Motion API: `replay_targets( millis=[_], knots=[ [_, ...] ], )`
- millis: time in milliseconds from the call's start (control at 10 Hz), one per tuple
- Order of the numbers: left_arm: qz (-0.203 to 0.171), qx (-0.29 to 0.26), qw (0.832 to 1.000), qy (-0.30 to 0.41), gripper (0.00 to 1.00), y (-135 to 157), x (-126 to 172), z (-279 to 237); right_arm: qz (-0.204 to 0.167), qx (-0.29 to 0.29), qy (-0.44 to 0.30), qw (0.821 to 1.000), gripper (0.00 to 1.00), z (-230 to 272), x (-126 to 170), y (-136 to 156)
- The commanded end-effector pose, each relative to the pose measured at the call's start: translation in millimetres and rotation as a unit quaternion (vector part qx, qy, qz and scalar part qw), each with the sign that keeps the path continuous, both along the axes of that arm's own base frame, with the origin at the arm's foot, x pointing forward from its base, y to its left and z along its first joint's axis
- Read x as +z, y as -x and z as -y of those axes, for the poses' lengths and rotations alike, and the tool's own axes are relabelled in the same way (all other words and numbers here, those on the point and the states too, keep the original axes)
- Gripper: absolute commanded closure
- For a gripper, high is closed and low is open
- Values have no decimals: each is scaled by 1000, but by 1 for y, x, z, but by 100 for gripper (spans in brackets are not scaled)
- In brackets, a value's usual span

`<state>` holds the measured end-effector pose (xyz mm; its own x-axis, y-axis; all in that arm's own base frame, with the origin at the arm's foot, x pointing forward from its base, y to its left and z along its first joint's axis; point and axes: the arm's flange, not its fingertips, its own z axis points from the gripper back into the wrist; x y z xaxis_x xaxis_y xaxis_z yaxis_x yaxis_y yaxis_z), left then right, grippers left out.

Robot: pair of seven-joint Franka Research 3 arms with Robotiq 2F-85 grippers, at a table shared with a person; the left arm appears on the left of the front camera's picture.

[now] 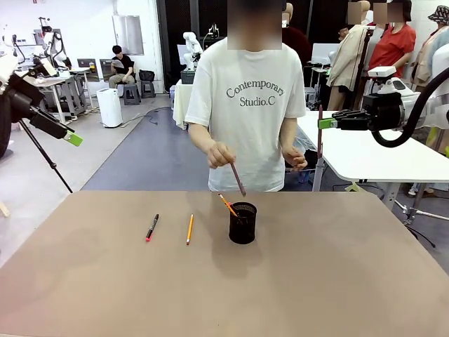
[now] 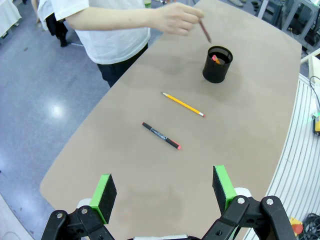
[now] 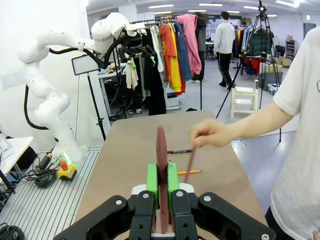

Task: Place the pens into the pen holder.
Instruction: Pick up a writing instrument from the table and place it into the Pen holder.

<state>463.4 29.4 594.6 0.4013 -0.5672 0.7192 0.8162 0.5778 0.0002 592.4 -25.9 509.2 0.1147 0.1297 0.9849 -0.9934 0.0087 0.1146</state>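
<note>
**While a person's hand (image 1: 219,153) holds a pen over the pen holder (image 1: 243,223): free space and obstructions**

Where the brown table (image 1: 316,295) is viewed from the robot's side, the pen holder stands upright near the far edge, about midway along it. An orange pen (image 1: 229,206) leans inside, its end rising over the rim on the holder's left. Bare tabletop extends right of the holder to the table's right edge, and from the holder toward the robot's near edge.

Left of the holder, a yellow pencil (image 1: 189,229) lies flat near it. A black pen with a pinkish-red end (image 1: 151,227) lies farther left. The two are apart and roughly parallel. Beyond the black pen the surface is bare to the left edge.

Directly above the holder, the person's hand grips a tilted brown-red pen (image 1: 238,180), tip just over the rim. Hand and forearm occupy the space above and behind the holder. The person stands at the far edge behind it.

The right gripper (image 3: 162,177) is raised well above and to the right of the holder. Its green pads are clamped on an upright maroon pen (image 3: 160,145).

The left gripper (image 2: 165,187) sits high and far left of the holder, its fingers spread wide with nothing between them.
</note>
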Motion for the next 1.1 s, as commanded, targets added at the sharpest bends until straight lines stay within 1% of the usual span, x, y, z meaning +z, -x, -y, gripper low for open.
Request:
replay_targets(
  millis=[0, 600, 800, 1000],
  knots=[
    [1, -4, 1000, 3, 0, 1, 1, 0, 3, -5, 3, 1000, 100, -1, 2, -1],
    [1, -4, 1000, 3, 0, 1, 1, 0, 0, 0, 0, 1000, 100, 0, 0, 0],
    [1, -4, 1000, 3, 0, 1, 1, 0, 6, 14, -30, 999, 100, -11, -21, 9],
    [1, -4, 1000, 3, 0, 1, 1, 0, 10, 17, -46, 999, 100, -17, -27, 10]
  ],
)
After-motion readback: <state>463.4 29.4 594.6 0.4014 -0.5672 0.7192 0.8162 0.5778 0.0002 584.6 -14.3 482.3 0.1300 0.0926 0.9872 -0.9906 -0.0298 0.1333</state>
